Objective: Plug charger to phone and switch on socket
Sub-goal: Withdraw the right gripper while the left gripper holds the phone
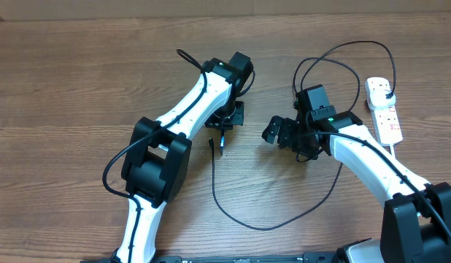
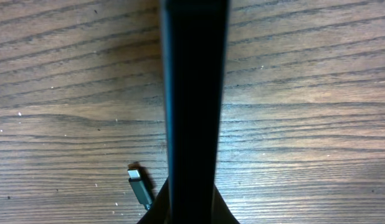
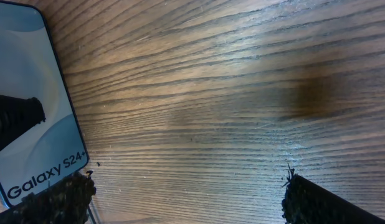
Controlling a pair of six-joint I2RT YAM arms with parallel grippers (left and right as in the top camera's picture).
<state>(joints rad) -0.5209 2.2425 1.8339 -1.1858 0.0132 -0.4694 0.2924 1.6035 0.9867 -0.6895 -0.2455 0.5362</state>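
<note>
My left gripper (image 1: 227, 117) is shut on the phone (image 1: 221, 135) and holds it on edge above the table. In the left wrist view the phone (image 2: 194, 93) is a dark upright slab between the jaws (image 2: 192, 214). The charger's connector tip (image 2: 139, 185) lies on the wood just left of the phone and also shows in the overhead view (image 1: 214, 145). Its black cable (image 1: 269, 226) loops toward me and runs right to a white plug (image 1: 387, 93) in the socket (image 1: 388, 120). My right gripper (image 1: 275, 131) is open and empty, right of the phone. The right wrist view shows the blue screen (image 3: 30, 93) at the left, beyond the open fingers (image 3: 186, 199).
The table (image 1: 79, 88) is wood-grained. The socket's thick white cord (image 1: 398, 157) runs toward me beside my right arm. A cable loop (image 1: 335, 62) arcs behind my right wrist.
</note>
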